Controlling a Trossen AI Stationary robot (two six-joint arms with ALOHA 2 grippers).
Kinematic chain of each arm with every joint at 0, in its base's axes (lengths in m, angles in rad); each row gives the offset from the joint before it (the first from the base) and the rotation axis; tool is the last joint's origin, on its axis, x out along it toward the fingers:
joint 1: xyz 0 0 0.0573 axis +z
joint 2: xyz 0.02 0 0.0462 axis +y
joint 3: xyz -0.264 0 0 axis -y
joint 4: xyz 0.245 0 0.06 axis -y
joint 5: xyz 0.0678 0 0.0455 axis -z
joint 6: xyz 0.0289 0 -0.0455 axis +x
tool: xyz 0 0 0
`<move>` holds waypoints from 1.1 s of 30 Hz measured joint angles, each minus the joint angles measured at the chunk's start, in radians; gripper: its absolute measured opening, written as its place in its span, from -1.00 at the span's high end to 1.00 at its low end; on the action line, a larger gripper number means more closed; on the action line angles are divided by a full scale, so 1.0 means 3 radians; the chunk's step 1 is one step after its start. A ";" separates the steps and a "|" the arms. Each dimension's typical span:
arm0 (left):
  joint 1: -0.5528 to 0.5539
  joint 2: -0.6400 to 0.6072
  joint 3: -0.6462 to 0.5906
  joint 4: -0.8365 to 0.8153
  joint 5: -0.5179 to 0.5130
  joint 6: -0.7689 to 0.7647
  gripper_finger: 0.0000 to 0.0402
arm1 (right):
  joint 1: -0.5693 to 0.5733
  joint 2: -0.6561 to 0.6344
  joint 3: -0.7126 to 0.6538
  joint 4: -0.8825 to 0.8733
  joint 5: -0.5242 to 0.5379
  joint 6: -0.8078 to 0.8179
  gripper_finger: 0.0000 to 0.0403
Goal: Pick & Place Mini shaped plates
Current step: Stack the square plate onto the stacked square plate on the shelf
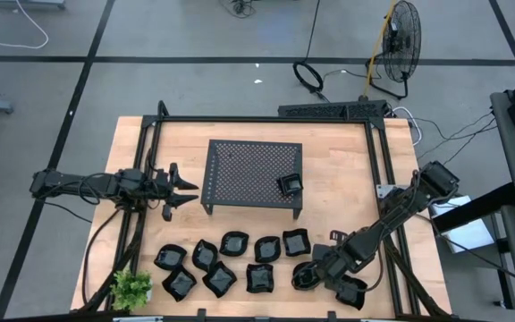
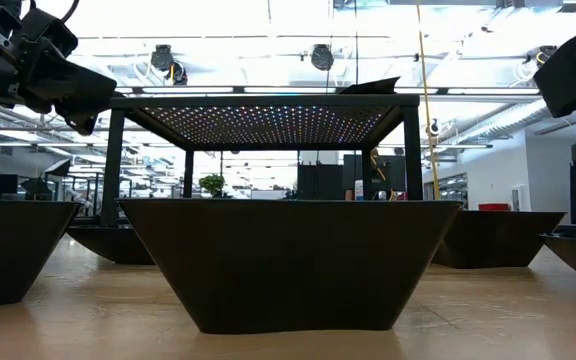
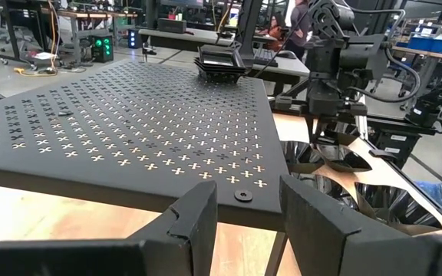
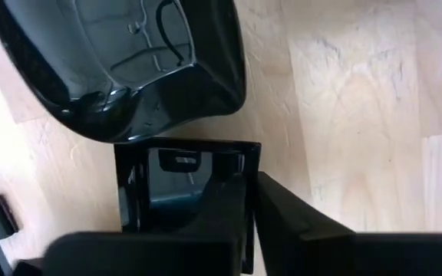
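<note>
Several glossy black mini plates lie in two rows on the wooden table's near part, and a small stack of them sits on top of the black perforated rack. My right gripper points steeply down at the right end of the rows and is shut on a small square plate. A rounder plate lies just beyond it. My left gripper waits open and level at the rack's left edge, holding nothing. My right gripper has the square plate's side wall pinched between its two fingers, one finger inside the dish and the other outside. The fingers come from above, slanting down. The plate sits open side up, level with the table top.
A small green plant stands at the near left corner. A dark metal frame runs round the table's far and side edges. Bare wood shows right of the rack and left of it.
</note>
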 joint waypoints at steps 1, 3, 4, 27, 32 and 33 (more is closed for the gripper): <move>0.0000 0.0000 0.0000 0.0000 0.0000 0.0000 0.28 | 0.0000 -0.0002 0.0001 0.0001 0.0000 -0.0023 0.96; 0.0000 0.0000 0.0000 0.0000 0.0000 0.0000 0.28 | 0.0000 -0.0002 0.0001 0.0001 0.0001 -0.0059 0.97; 0.0000 0.0000 0.0000 0.0000 0.0000 0.0000 0.28 | -0.0001 -0.0002 0.0001 -0.0007 0.0001 -0.0062 0.97; 0.0000 0.0000 0.0000 0.0000 0.0001 0.0000 0.28 | -0.1110 -0.1816 0.0343 -0.0163 0.0804 0.0383 1.00; 0.0000 0.0000 0.0000 0.0001 0.0000 0.0000 0.28 | -0.1752 -0.1770 0.0896 -0.0316 0.0803 0.0083 1.00; 0.0000 0.0000 0.0000 0.0001 0.0000 0.0000 0.28 | -0.1875 -0.1718 0.0989 -0.0368 0.0800 -0.0006 1.00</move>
